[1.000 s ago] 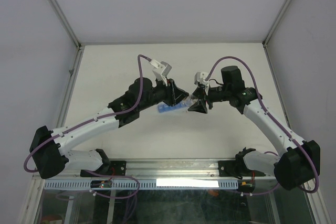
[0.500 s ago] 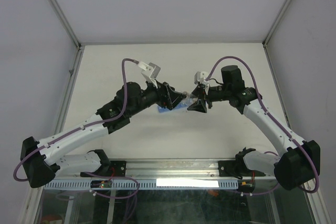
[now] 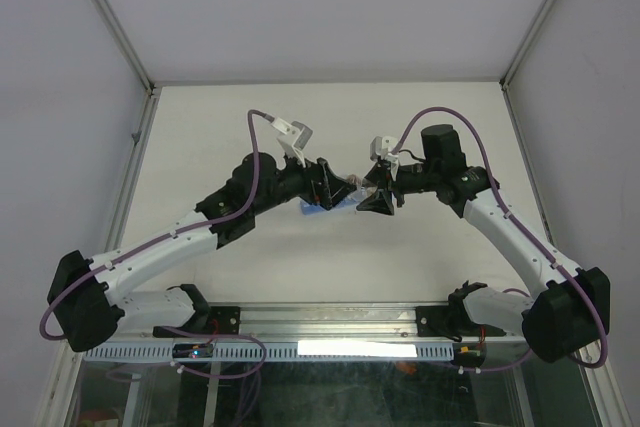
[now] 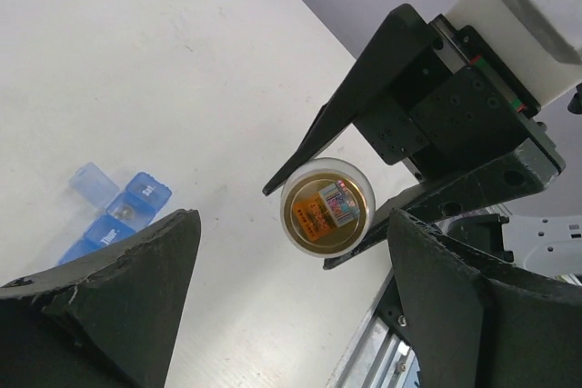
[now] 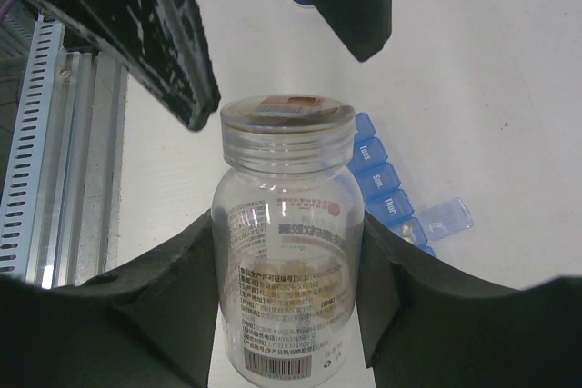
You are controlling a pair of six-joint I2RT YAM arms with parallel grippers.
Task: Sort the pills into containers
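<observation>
My right gripper (image 5: 286, 261) is shut on a small clear bottle (image 5: 286, 243), holding it tipped on its side above the table. Orange-tan pills (image 5: 300, 293) lie in the bottle's lower part. In the left wrist view the bottle's round top (image 4: 326, 206) faces the camera. My left gripper (image 4: 291, 224) is open, its fingers (image 5: 173, 43) spread on either side of the bottle top without touching it. The containers (image 5: 386, 188), a blue strip of small compartments, lie on the table behind the bottle. One lid (image 5: 450, 217) stands open, with a tan pill (image 5: 406, 230) inside that compartment.
In the top view both arms meet over the middle of the white table (image 3: 330, 127), above the blue strip (image 3: 320, 209). A metal rail (image 5: 36, 152) runs along the table's near edge. Grey walls (image 3: 60, 97) close in the sides and back.
My left gripper has gone from shut to open, and its wrist has drawn back a little to the left. The right arm and the bottle have not moved.
</observation>
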